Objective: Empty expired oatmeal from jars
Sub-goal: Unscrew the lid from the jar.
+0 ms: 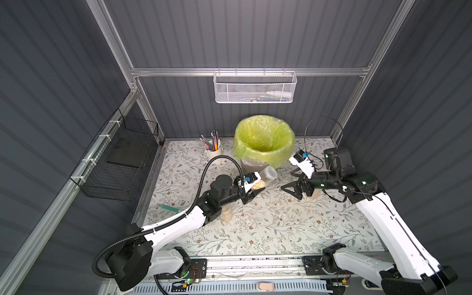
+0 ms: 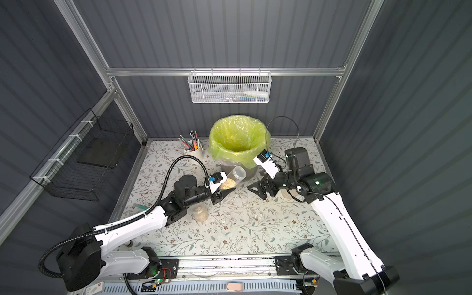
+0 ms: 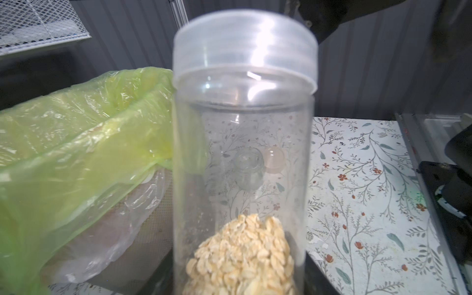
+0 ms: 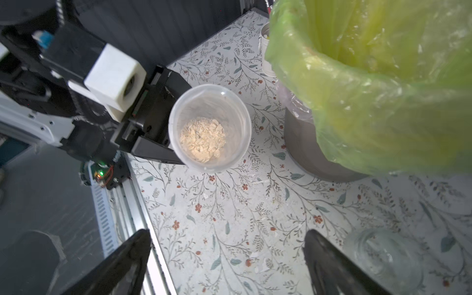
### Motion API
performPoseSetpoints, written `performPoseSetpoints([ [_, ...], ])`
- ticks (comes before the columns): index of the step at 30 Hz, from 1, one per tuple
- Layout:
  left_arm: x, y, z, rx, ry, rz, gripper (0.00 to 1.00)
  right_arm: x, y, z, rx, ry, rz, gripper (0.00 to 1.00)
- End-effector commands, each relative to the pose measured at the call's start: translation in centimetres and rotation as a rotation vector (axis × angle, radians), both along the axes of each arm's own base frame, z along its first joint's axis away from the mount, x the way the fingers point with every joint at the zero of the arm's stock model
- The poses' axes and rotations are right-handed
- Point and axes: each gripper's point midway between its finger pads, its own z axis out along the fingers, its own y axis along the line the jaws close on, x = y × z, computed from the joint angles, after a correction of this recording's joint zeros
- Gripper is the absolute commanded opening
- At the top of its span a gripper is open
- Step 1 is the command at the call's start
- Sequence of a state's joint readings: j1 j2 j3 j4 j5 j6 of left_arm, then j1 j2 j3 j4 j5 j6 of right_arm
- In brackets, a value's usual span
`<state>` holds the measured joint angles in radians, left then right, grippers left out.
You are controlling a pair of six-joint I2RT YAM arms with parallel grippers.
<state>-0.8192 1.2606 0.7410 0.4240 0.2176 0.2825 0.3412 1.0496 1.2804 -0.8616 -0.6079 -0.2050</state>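
Observation:
My left gripper (image 1: 252, 189) is shut on a tall clear jar (image 1: 267, 176) and holds it tilted above the table, its lidded mouth toward the bin (image 1: 264, 143). Oatmeal (image 3: 242, 258) lies heaped at the jar's bottom between the jaws; in the right wrist view the oatmeal (image 4: 203, 139) shows through the jar's lid. A second jar (image 1: 226, 213) with oatmeal in it stands under my left arm. My right gripper (image 4: 227, 235) hangs open and empty over the table to the right of the held jar. An empty clear glass jar (image 4: 383, 258) stands just beside one of its fingers.
The grey bin with its yellow-green bag stands at the back middle, a white mug of pencils (image 1: 213, 150) to its left. A beige round lid (image 1: 313, 195) lies under my right arm. A green pen-like thing (image 1: 169, 207) lies at the table's left edge. Flakes dot the tabletop.

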Motion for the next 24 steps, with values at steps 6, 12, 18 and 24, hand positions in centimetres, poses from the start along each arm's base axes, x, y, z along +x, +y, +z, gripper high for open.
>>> performPoseSetpoints([
  [6, 0.7, -1.3, 0.4, 0.213, -0.197, 0.086, 0.04, -0.4, 0.3, 4.2, 0.361, 0.430, -0.300, 0.93],
  [12, 0.7, -1.9, 0.6, 0.218, -0.238, 0.090, 0.04, 0.6, -0.5, 2.0, 0.400, 0.721, -0.558, 0.88],
  [18, 0.4, -2.0, 0.6, 0.247, -0.271, 0.089, 0.05, 1.9, -0.3, 0.1, 0.315, 0.809, -0.599, 0.84],
  [24, 0.4, -1.8, 0.3, 0.260, -0.279, 0.096, 0.05, 3.3, 0.8, -0.5, 0.312, 0.866, -0.582, 0.80],
])
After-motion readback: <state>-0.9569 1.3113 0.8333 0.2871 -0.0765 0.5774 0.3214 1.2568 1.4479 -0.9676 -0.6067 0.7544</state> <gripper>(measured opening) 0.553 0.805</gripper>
